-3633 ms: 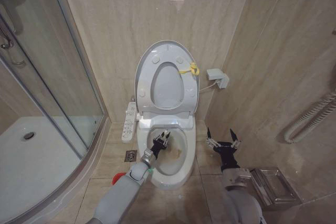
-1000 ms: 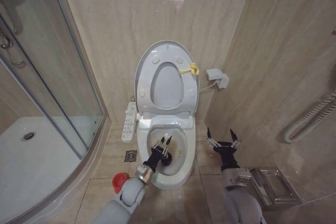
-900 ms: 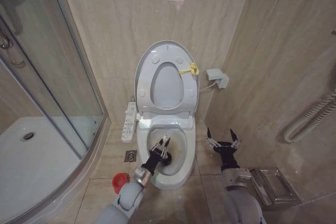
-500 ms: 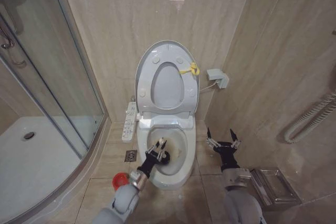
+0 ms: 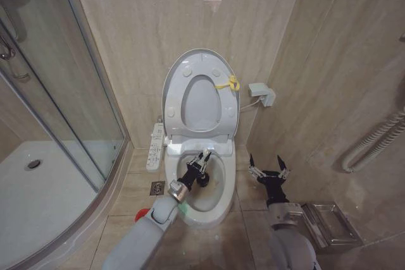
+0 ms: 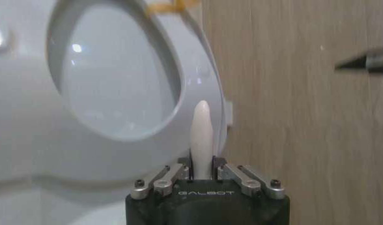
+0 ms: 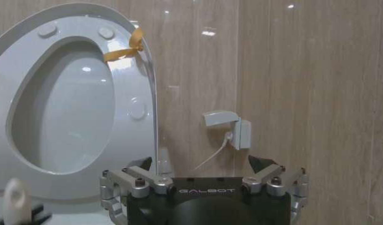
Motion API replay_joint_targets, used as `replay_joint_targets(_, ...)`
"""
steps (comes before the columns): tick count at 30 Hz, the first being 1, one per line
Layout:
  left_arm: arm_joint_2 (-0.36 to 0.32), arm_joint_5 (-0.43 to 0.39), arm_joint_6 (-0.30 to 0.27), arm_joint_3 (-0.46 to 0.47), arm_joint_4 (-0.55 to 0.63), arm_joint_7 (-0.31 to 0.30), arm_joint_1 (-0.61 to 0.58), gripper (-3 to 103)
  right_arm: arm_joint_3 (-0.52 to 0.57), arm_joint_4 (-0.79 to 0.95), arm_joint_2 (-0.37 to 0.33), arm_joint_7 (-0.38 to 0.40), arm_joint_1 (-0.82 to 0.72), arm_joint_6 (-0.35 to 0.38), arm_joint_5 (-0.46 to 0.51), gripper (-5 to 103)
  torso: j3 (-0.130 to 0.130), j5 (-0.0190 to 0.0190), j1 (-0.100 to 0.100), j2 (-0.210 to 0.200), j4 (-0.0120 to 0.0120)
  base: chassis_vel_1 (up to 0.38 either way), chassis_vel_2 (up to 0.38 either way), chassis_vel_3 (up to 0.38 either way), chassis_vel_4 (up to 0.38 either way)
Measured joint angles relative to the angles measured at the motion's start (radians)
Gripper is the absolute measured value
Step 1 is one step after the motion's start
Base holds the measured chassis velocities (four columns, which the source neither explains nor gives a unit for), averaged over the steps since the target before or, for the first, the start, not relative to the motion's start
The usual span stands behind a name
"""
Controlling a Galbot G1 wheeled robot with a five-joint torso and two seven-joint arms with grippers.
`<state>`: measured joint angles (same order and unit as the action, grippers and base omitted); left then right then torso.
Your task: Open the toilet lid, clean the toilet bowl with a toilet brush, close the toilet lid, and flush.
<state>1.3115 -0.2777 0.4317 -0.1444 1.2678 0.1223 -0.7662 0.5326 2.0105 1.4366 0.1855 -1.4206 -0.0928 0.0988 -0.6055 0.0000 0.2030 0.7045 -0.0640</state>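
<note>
We note the left gripper (image 5: pixel 204 156), fingers clamped on the toilet brush (image 6: pixel 201 136) handle over the stained toilet bowl (image 5: pixel 221 203), could slip or clip the rim, the raised toilet lid (image 5: pixel 174 74) could drop, while the right gripper (image 5: pixel 268 170) waits, fingers apart.

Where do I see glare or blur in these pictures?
Head view: a pale light patch on the wall tiles above the toilet lid. Left wrist view: bright spots on the lid; the toilet brush handle looks soft. Right wrist view: small glints on the tiles.
</note>
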Motion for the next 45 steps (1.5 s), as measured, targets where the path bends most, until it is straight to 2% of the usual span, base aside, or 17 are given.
replay_joint_targets(1,0.000,-0.001,0.018,-0.012,-0.045,0.011,0.017,20,0.000,0.000,0.000,0.000,0.000,0.000,0.000,100,0.000,0.0000,0.000,0.000,0.0000,0.000,0.000,0.000,0.000)
replay_joint_targets(6,0.000,-0.003,0.040,-0.041,-0.120,0.021,0.037,20,0.000,0.000,0.000,0.000,0.000,0.000,0.000,100,0.000,0.0000,0.000,0.000,0.0000,0.000,0.000,0.000,0.000)
replay_joint_targets(12,0.011,0.000,0.049,-0.063,-0.181,0.021,0.049,20,0.000,0.000,0.000,0.000,0.000,0.000,0.000,100,0.000,0.0000,0.000,0.000,0.0001,0.000,0.000,0.000,0.000)
replay_joint_targets(18,0.030,0.006,0.048,-0.066,-0.192,0.017,0.062,20,0.000,0.000,0.000,0.000,0.000,0.000,0.000,100,0.000,0.0001,0.000,0.000,0.0002,0.000,0.000,0.000,0.000)
replay_joint_targets(25,0.090,0.012,0.037,-0.083,-0.158,-0.005,0.087,20,0.000,0.000,0.000,0.000,0.000,0.000,0.000,100,0.000,0.0001,0.000,0.000,-0.0003,0.000,0.000,0.000,0.000)
replay_joint_targets(31,0.132,0.021,0.040,-0.102,-0.184,-0.002,0.112,20,0.000,0.000,0.000,0.000,0.000,0.000,0.000,100,0.000,0.0001,0.000,0.000,-0.0002,0.000,0.000,0.000,0.000)
replay_joint_targets(38,0.138,0.027,0.058,-0.120,-0.262,0.046,0.143,20,0.000,0.000,0.000,0.000,0.000,0.000,0.000,100,0.000,0.0000,0.000,0.000,0.0001,0.000,0.000,0.000,0.000)
replay_joint_targets(45,0.144,0.028,0.055,-0.122,-0.265,0.045,0.178,20,0.000,0.000,0.000,0.000,0.000,0.000,0.000,100,0.000,0.0000,0.000,0.000,0.0002,0.000,0.000,0.000,0.000)
